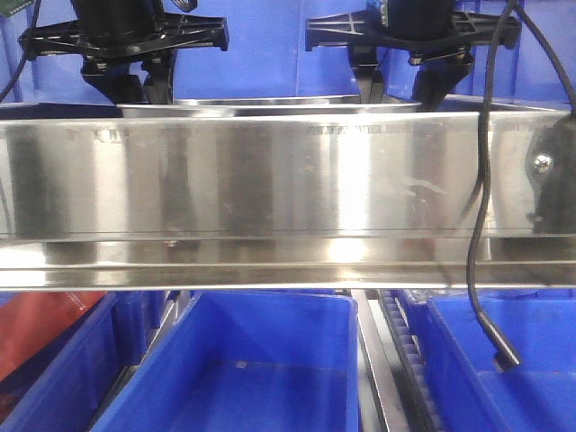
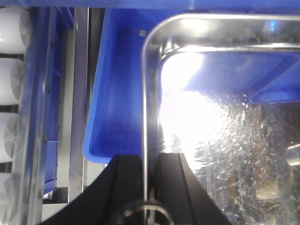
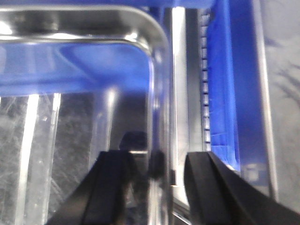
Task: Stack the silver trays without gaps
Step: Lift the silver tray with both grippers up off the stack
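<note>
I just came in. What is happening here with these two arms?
Two robot arms are handling a silver tray above a blue bin. The left gripper has its jaws closed on the tray's left rim. The right gripper straddles the right rim with its jaws apart, not gripping. Whether another tray lies underneath cannot be told.

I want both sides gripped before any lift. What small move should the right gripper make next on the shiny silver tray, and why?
Probably close the right gripper on the rim of the shiny silver rectangular steel tray. Its black fingers straddle that rim with a gap showing beside the outer finger, whereas the left gripper looks pinched on the opposite rim.
</note>
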